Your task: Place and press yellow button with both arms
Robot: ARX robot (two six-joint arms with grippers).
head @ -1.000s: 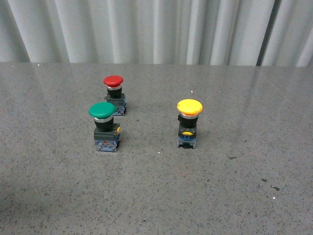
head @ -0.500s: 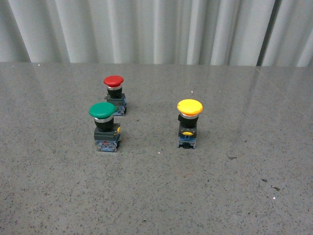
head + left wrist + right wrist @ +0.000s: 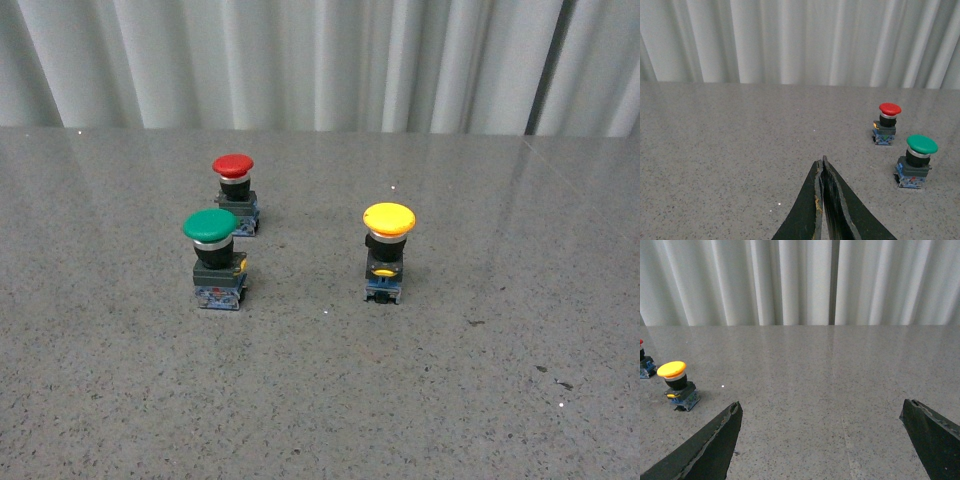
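Note:
The yellow button (image 3: 388, 218) stands upright on the grey table, right of centre in the front view, with a black neck and a blue-black base. It also shows in the right wrist view (image 3: 672, 369), far off to the side of my right gripper (image 3: 821, 409), which is wide open and empty. My left gripper (image 3: 821, 162) is shut with nothing between its jaws, over bare table. The yellow button is out of the left wrist view. Neither arm shows in the front view.
A green-capped switch (image 3: 210, 225) and a red-capped switch (image 3: 232, 165) stand left of the yellow button; both also show in the left wrist view, green (image 3: 921, 144) and red (image 3: 889, 108). A white pleated curtain (image 3: 320, 60) backs the grey speckled table (image 3: 320, 400).

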